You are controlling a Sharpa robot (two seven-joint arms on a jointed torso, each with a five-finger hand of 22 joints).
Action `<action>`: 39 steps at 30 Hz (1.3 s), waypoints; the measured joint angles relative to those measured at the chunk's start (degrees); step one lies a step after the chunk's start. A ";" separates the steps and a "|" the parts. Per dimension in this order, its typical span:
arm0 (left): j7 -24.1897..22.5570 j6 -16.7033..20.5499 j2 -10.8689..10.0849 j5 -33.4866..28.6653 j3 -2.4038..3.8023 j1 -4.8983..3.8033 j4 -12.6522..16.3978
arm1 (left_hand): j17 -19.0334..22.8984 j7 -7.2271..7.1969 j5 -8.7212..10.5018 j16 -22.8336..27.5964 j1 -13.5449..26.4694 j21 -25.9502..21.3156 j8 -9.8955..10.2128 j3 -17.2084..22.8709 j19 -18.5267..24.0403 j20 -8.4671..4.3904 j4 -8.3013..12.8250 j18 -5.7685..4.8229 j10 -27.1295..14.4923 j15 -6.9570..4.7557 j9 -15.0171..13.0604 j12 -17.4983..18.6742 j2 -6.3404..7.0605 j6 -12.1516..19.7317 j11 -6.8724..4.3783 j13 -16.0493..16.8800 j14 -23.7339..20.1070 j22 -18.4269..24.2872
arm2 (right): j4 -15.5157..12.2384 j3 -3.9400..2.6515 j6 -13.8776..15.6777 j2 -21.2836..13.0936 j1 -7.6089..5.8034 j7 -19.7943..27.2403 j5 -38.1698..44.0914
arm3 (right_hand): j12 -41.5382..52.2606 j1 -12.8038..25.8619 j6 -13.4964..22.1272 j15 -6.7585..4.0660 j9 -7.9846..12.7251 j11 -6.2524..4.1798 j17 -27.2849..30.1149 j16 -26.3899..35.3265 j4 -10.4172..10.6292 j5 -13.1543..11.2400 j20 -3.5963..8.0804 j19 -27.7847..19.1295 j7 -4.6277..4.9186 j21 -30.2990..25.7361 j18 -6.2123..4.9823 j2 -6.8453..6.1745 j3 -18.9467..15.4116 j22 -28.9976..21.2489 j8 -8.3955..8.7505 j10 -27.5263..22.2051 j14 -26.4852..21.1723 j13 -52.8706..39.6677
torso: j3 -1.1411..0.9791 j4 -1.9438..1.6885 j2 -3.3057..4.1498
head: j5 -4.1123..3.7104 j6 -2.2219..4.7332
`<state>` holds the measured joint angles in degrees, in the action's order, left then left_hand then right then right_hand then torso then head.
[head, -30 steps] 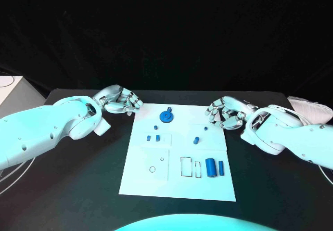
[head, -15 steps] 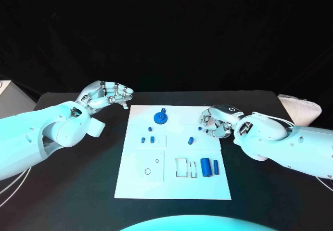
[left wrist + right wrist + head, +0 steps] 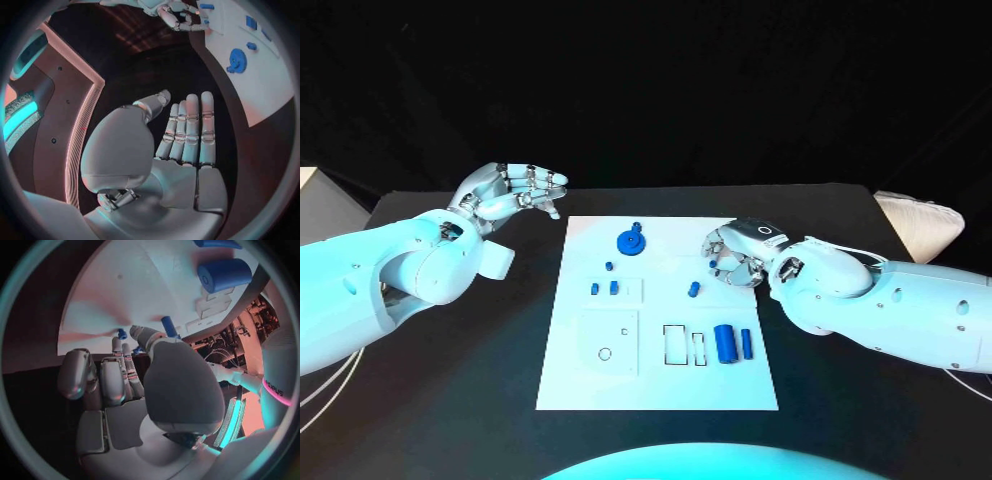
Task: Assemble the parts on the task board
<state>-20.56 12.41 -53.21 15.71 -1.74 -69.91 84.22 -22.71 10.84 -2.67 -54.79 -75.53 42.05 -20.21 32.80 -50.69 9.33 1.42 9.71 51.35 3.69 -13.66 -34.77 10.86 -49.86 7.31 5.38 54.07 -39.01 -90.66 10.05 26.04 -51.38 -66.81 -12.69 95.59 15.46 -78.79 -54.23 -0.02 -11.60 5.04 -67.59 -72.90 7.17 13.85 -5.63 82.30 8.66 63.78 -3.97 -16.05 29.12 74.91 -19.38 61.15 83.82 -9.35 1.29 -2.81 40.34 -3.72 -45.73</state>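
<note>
The white task board (image 3: pixel 661 375) lies mid-table. A blue gear (image 3: pixel 632 241) sits near its far edge, with small blue pegs (image 3: pixel 606 288) in front of it. Another small peg (image 3: pixel 694 289) lies near the board's middle, and two blue cylinders (image 3: pixel 734 343) lie on the near right part. My right hand (image 3: pixel 737 255) hovers over the board's far right part, fingers partly curled and pointing down, holding nothing. Beyond its thumb a small peg (image 3: pixel 169 326) and the large cylinder (image 3: pixel 224 274) show. My left hand (image 3: pixel 516 192) is raised off the board's far left corner, its fingers (image 3: pixel 190 130) stretched out and empty.
Black table (image 3: pixel 459 380) surrounds the board on all sides. A white object (image 3: pixel 923 222) lies at the table's right edge. The board (image 3: pixel 250 85) with the gear (image 3: pixel 237 60) lies off to one side of my left palm.
My right hand has moved inward from the board's right edge to above its far right part. My left hand has drawn slightly away from the board's corner. The camera has shifted a little.
</note>
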 measured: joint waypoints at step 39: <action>2.15 2.48 -0.12 -0.29 -0.01 0.01 0.04 | -0.01 0.41 0.00 0.27 0.00 -1.30 0.00 -0.95 -0.82 0.00 -0.63 -0.01 -0.03 0.00 0.26 0.61 0.00 0.41 -0.03 -0.39 -0.01 1.13 | -0.21 -0.15 -0.43 1.29 1.21 -6.35 8.49 | -4.66 0.48 -4.77 -0.52 -1.06 -0.67 -2.05 -2.09 -2.75 -5.00 0.49 1.52 -0.71 5.33 -0.01 -0.48 8.76 0.04 0.66 5.97 0.09 3.99 | -0.06 0.03 -0.02 | -0.36 -0.94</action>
<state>-18.41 14.89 -53.32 15.42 -1.75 -69.90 84.26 -22.72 11.25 -2.67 -54.53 -75.53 40.75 -20.20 31.85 -51.51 9.33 0.79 9.71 51.32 3.69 -13.40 -34.16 10.86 -49.45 7.28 4.99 54.07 -37.87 -90.86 9.90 25.61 -50.09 -65.60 -19.04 104.08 10.80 -78.31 -59.00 -0.54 -12.66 4.37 -69.64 -74.99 4.42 8.85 -5.14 83.82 7.95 69.11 -3.97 -16.53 37.88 74.95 -18.72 67.12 83.91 -5.36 1.23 -2.78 40.32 -4.08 -46.66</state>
